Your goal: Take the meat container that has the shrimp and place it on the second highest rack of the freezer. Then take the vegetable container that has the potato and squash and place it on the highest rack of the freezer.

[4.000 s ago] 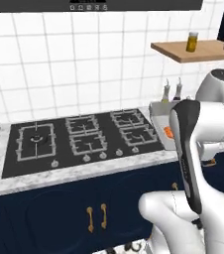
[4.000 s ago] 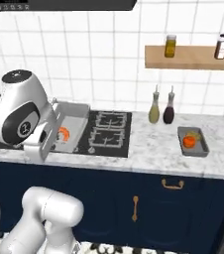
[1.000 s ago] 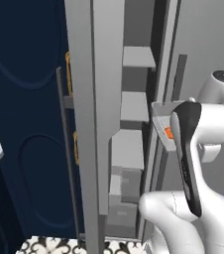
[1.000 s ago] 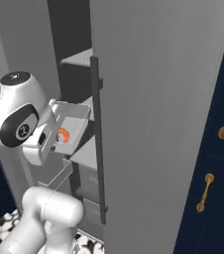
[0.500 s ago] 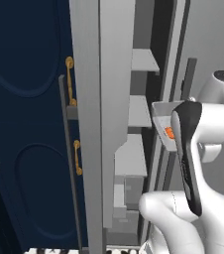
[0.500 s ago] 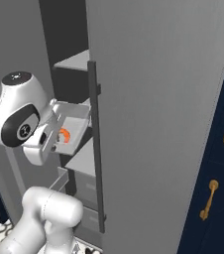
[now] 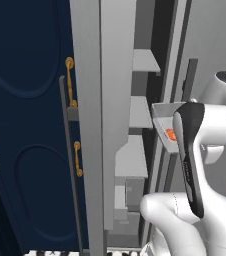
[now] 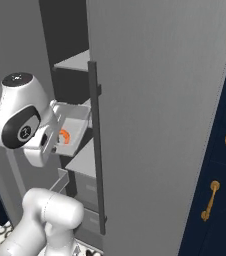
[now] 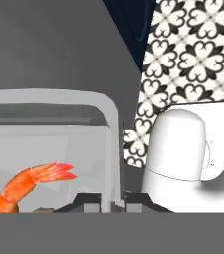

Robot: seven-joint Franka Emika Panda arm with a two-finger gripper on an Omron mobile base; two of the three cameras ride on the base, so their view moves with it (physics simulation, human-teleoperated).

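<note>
A: Where is the meat container (image 8: 71,131) now, compared with the freezer (image 7: 101,125)?

B: It hangs in front of the open freezer, just outside the shelves. The shrimp (image 9: 30,187) lies inside the container, near its wall. The tool (image 9: 111,202) is pressed together on the rim of the container, so the container is carried by 1 edge.

A: Which shelf must it go to?

B: The second highest rack (image 7: 141,111). In the left base view it is the shelf under the highest rack (image 7: 144,60). The container seems to be at about the level of this second shelf, or a little lower; I cannot tell exactly.

A: How to do the step well?

B: I think the container should stay level, because a grip on 1 edge lets it tilt. It should be raised a little above the rack and pushed straight in, away from the door edge. The tool should release only when the bottom rests fully on the rack.
</note>
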